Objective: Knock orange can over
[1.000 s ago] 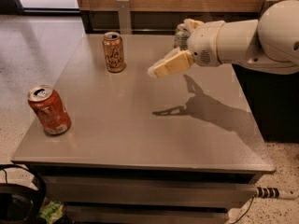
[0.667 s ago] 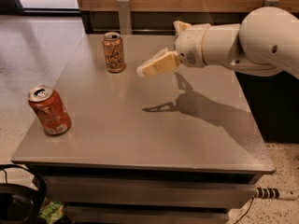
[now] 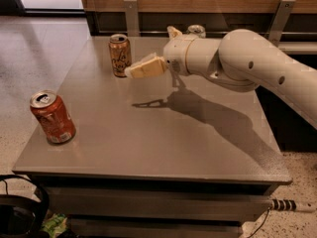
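On the far-left corner of the counter [image 3: 163,148]: carrying the orange can [image 3: 120,56], standing upright with its silver top up, not yet tipped.
Gripper [image 3: 130,73]: hovering just right of the orange can at about the height of its top, either touching its side or sitting a hair short of it; unable to tell which.
Fingers [image 3: 148,67]: standing wide open, clamping nothing.
Arm [image 3: 247,63]: reaching in from the right above the counter.
Red-orange can [image 3: 52,117]: standing well apart near the front-left edge, not being the target.
Risk, low contact: possibly sliding the orange can along the counter rather than toppling it, if pushing near the middle instead of near the top.
Risk, edge: possibly sending the orange can rolling off the left or back edge, lying so near both.
Risk, glancing hit: possibly skimming off the rounded side, striking off-centre and only spinning it.
Risk, behind the wrist: possibly brushing the second can top [image 3: 196,30] showing just beyond the arm.
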### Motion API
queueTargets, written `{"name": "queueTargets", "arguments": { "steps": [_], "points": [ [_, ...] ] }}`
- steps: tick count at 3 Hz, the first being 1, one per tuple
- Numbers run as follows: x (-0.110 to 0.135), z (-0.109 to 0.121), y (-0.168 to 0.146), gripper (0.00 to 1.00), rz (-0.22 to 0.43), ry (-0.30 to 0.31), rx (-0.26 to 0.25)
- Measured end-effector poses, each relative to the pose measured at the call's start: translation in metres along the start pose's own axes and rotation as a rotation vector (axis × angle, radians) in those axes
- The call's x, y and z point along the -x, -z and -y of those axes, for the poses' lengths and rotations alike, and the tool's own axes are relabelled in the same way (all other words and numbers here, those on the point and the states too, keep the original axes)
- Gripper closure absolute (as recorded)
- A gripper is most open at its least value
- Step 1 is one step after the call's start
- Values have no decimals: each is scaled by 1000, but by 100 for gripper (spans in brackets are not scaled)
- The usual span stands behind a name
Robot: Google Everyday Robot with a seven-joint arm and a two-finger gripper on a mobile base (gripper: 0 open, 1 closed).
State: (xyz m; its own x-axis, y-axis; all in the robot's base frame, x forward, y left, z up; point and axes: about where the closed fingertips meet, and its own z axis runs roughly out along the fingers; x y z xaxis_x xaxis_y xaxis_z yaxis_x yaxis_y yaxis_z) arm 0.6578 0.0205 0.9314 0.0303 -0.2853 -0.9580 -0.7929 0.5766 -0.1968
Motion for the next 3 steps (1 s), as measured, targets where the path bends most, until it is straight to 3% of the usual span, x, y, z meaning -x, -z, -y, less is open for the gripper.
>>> {"name": "queueTargets", "arguments": {
  "steps": [3],
  "points": [
    [-13, -9, -70, 0, 68, -80, 58]
  ]
}}
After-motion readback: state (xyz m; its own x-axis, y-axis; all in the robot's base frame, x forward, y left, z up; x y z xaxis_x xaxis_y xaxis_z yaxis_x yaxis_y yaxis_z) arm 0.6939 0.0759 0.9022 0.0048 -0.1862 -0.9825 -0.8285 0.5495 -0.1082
